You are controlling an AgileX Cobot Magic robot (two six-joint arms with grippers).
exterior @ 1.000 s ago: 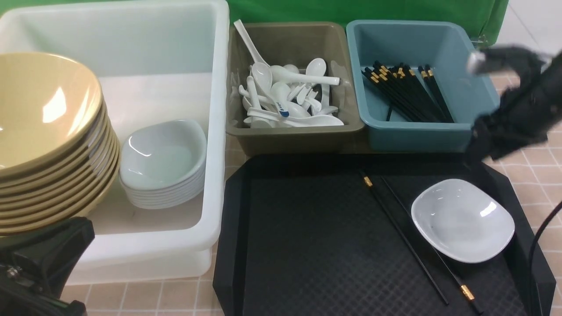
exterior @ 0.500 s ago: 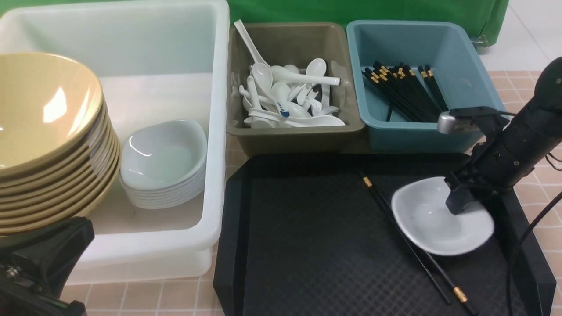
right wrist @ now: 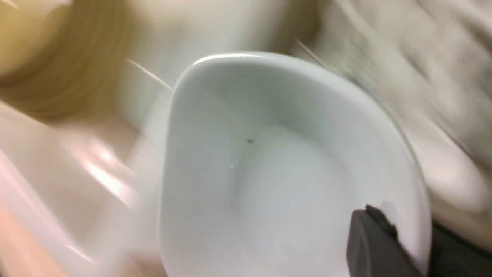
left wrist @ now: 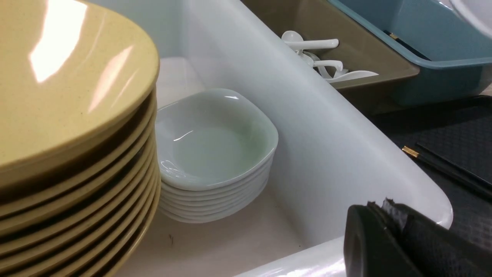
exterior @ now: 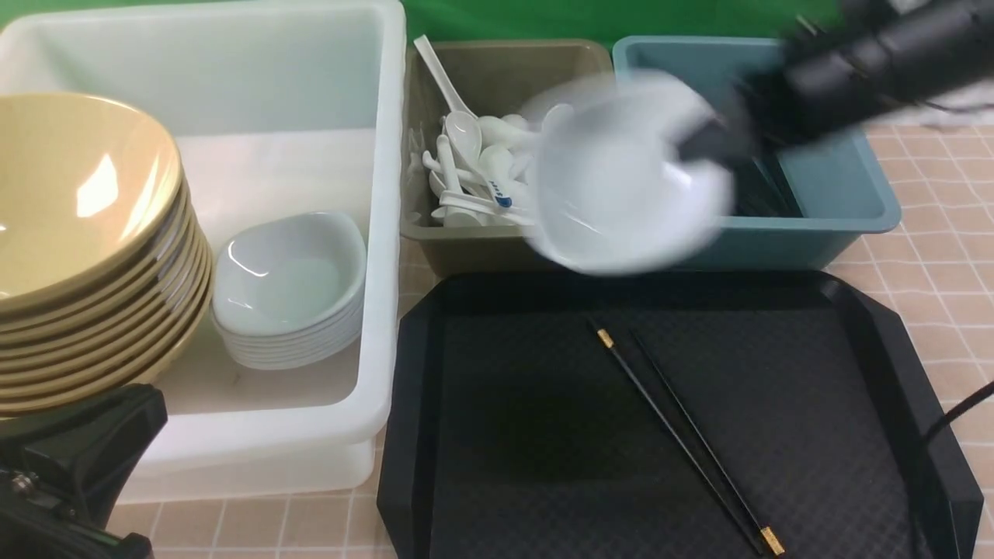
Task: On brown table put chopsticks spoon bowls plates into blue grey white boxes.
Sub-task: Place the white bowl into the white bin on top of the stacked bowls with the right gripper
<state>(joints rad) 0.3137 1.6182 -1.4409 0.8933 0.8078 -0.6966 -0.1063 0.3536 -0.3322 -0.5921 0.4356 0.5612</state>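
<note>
White dish point(exterior: 613, 186) hangs from the right hand point(exterior: 701, 146), clenched on its rim.

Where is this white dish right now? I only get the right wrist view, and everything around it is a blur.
Observer: The front view shows the small white dish lifted in the air, up by the grey-brown spoon box and the blue chopstick box.
Operator: Is there anything else to tidy?
Observer: Yes, two black chopsticks lie side by side on the black tray.
</note>
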